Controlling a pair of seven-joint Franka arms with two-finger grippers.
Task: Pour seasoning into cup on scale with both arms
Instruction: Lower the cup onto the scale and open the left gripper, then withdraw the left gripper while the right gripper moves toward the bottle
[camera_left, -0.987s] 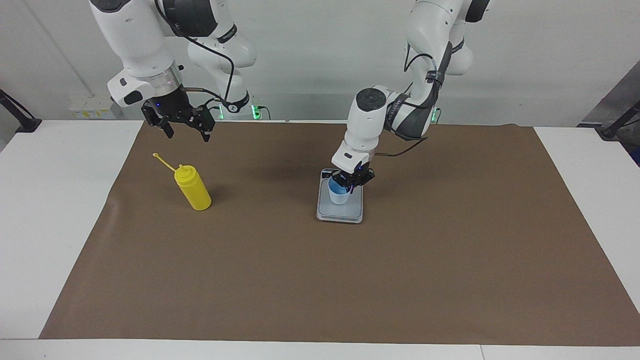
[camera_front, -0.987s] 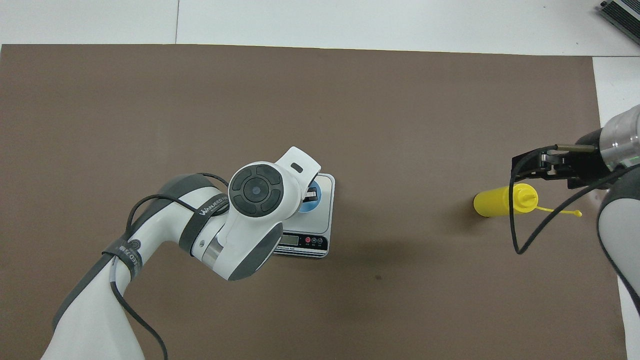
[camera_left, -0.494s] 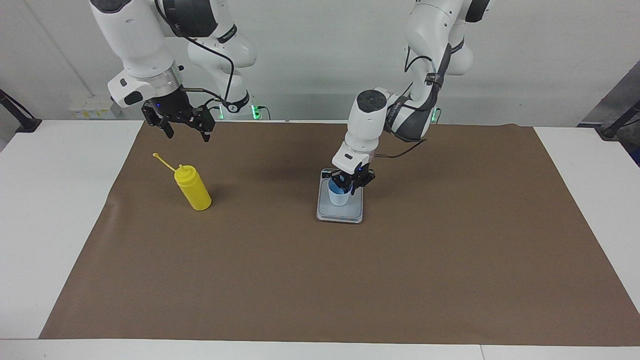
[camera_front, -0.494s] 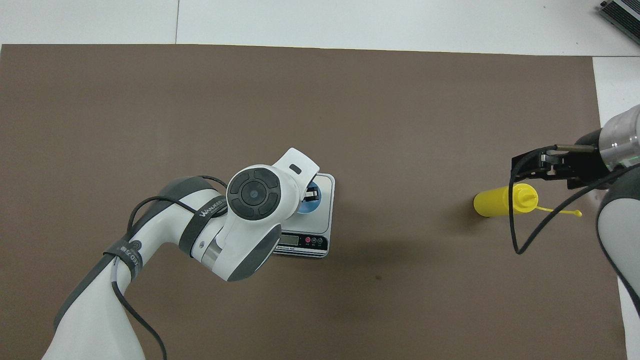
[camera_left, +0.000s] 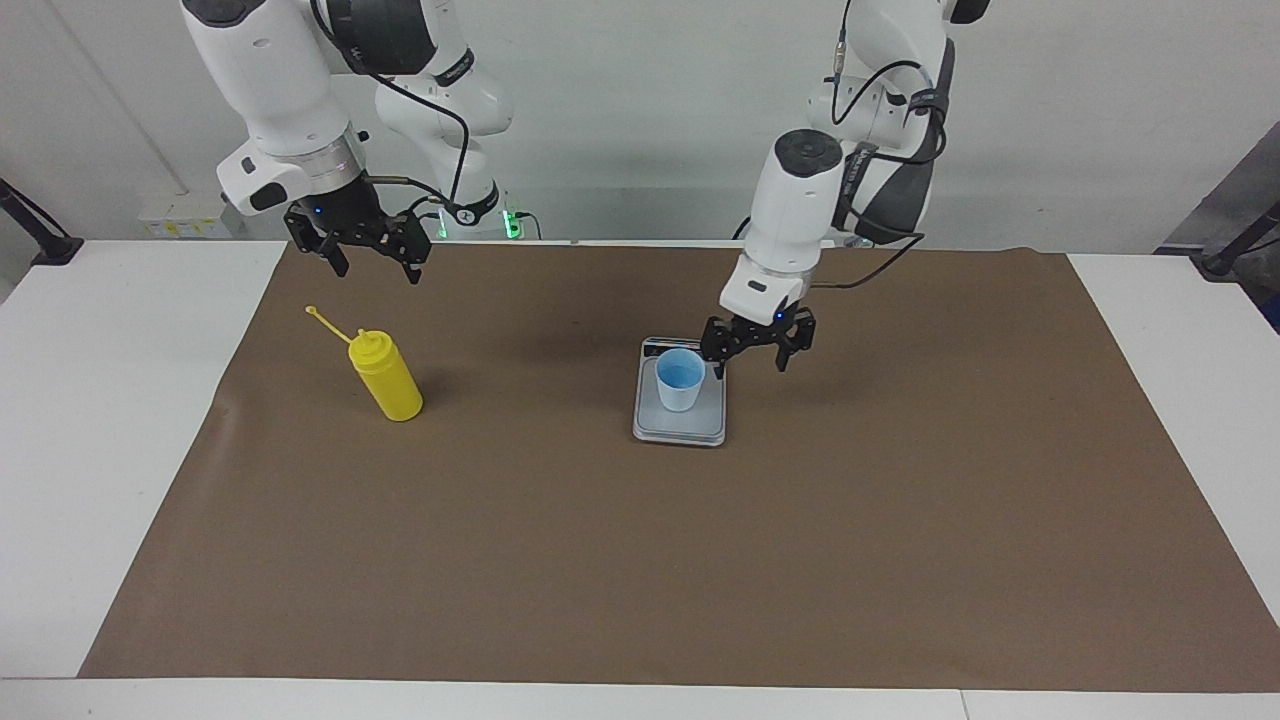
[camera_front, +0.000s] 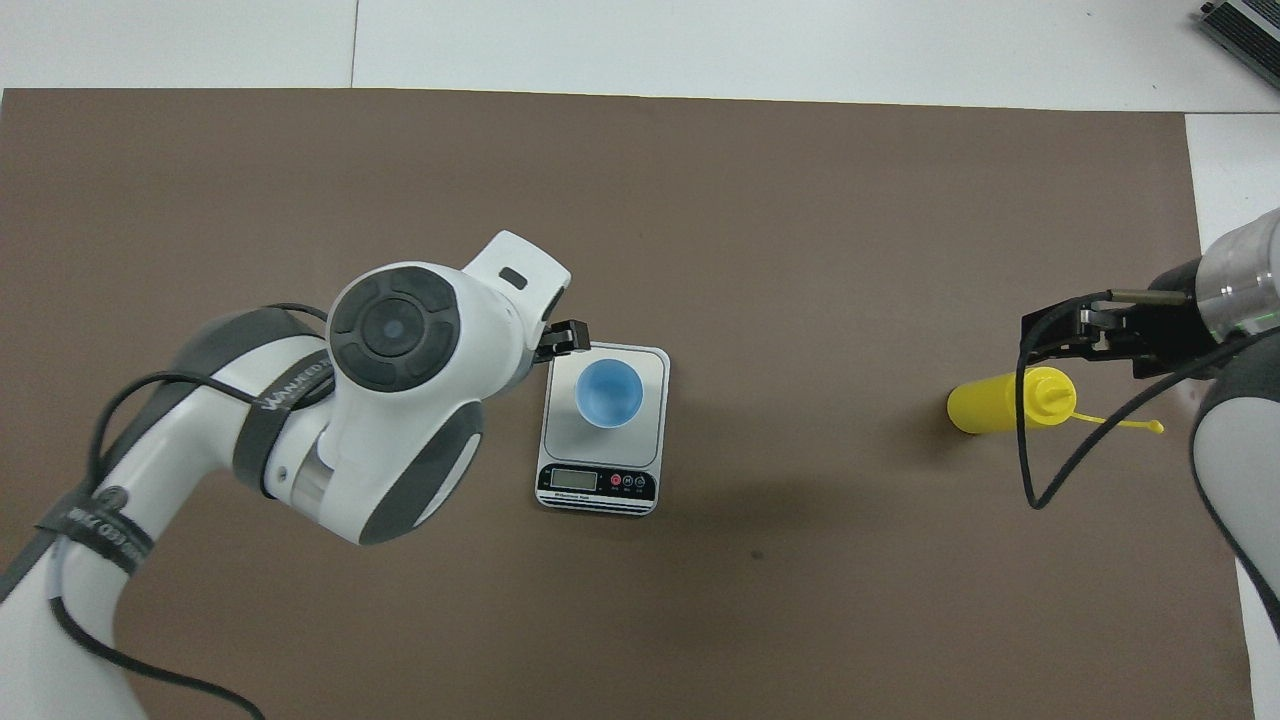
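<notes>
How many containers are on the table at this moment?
2. The light blue cup stands on the scale mid-table; the yellow squeeze bottle stands on the brown mat toward the right arm's end. None seems hidden.

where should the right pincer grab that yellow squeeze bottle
Probably around the yellow squeeze bottle's straight cylindrical body, below the cone nozzle. It stands upright with open mat around it, so come in level from the robots' side, where the open right pincer hangs; avoid the thin cap strap.
</notes>
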